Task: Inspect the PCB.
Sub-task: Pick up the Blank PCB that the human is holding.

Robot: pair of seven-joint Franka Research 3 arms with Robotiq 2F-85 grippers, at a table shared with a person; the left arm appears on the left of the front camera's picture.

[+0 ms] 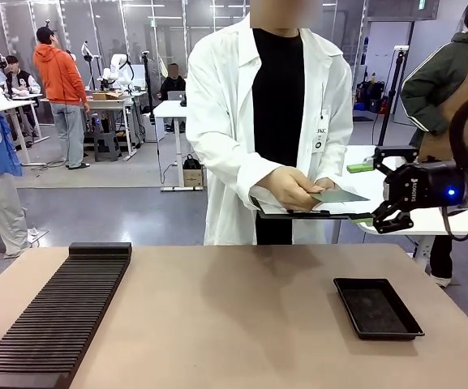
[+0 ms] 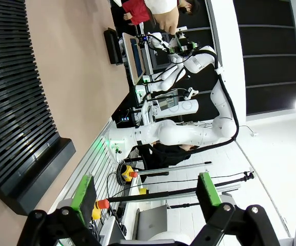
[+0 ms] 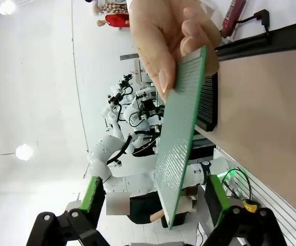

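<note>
PCB (image 1: 339, 196) in person's hand (image 1: 290, 188), beyond far edge of counter (image 1: 234, 308). Right claw (image 1: 377, 198) open, pads either side of board end, no grip. Left claw (image 2: 145, 197) open, empty. Judgement: handover not yet done, inspection pending.

The setting is a robotics laboratory in an open hall. Indicators:

- A person (image 1: 268, 121) in a white lab coat with a chest badge (image 1: 320, 138) stands at the tan worktable (image 1: 234, 324) and holds the PCB (image 1: 339, 195).
- The worktable carries a black slotted rack (image 1: 55, 316) and a shallow black tray (image 1: 377, 308).
- A white jointed robot arm (image 2: 189, 134) is mounted at the table edge, near a red push-button on a yellow housing (image 2: 130, 173).
- Behind, white workbenches (image 1: 173, 109) stand on a grey floor before glass partitions (image 1: 136, 32), with other people (image 1: 59, 81) standing nearby.
</note>
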